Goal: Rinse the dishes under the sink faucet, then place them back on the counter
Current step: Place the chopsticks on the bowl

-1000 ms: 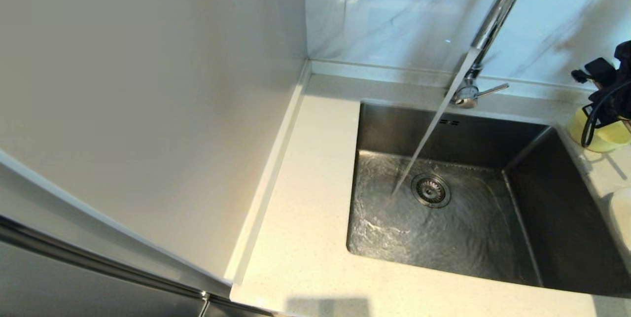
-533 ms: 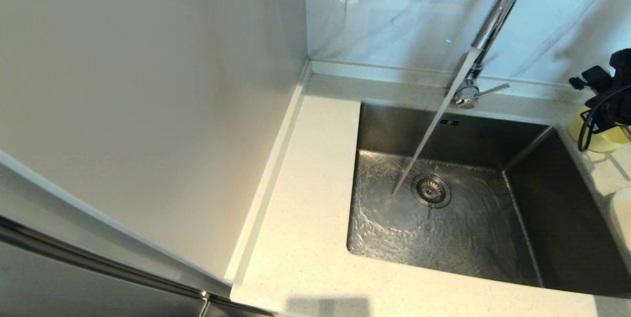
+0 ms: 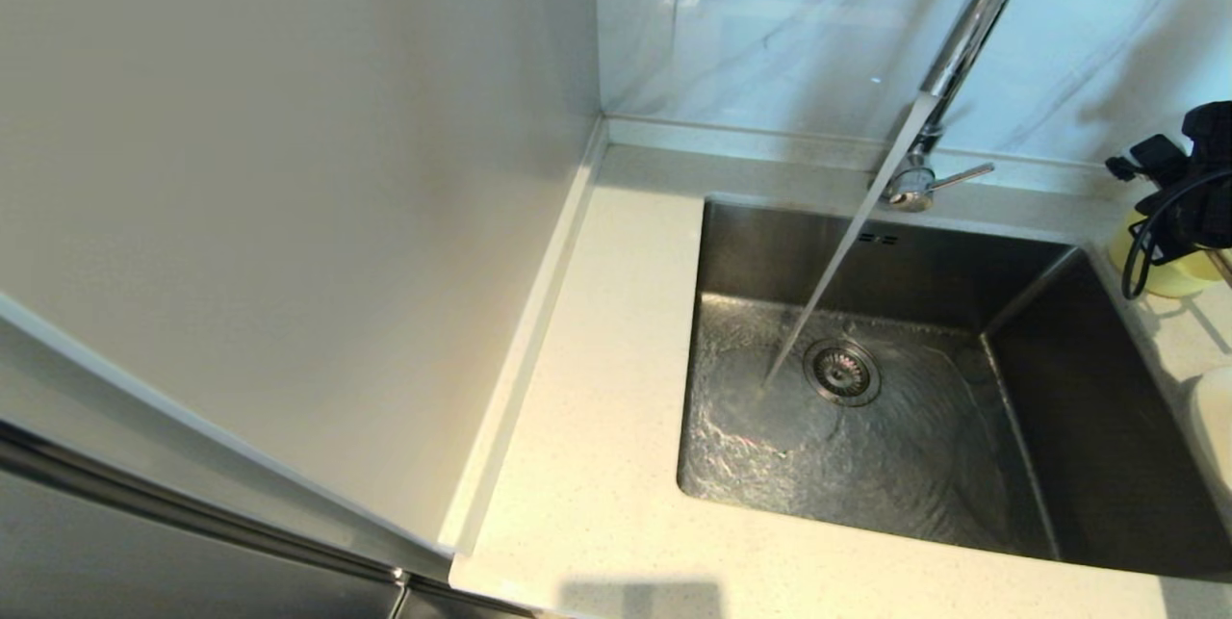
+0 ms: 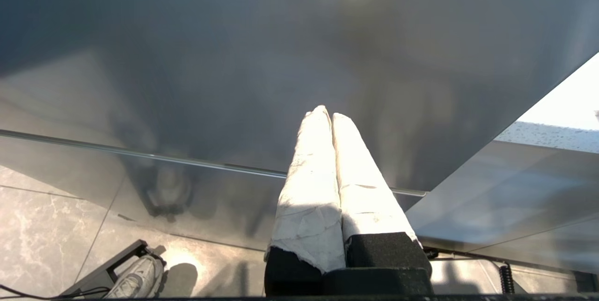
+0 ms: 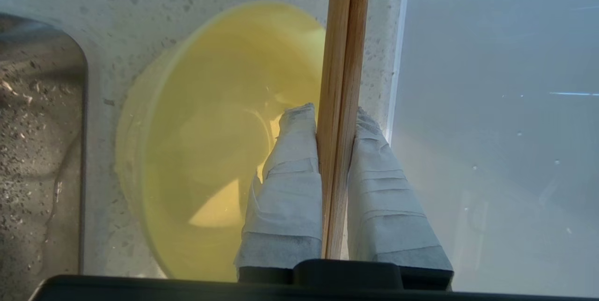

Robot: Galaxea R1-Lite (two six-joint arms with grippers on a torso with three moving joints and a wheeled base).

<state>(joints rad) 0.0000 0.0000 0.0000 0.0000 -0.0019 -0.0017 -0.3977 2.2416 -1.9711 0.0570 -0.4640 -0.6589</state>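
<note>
Fingers of the right gripper (image 5: pixel 333 113) clamp the thin brown wooden chopsticks (image 5: pixel 344 57), poised above the small pale-yellow round bowl (image 5: pixel 210 151) on the off-white speckled stone counter (image 3: pixel 597 465), far right of the square steel sink (image 3: pixel 866 388). Water runs from the chrome gooseneck faucet (image 3: pixel 962 41). Left gripper (image 4: pixel 327 116) is pressed together, empty, parked.

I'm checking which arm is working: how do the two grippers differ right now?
The right gripper is shut on the chopsticks above the yellow bowl on the counter; the left gripper is shut on nothing, hanging by a cabinet front, away from the sink. Both have white-wrapped fingers.
</note>
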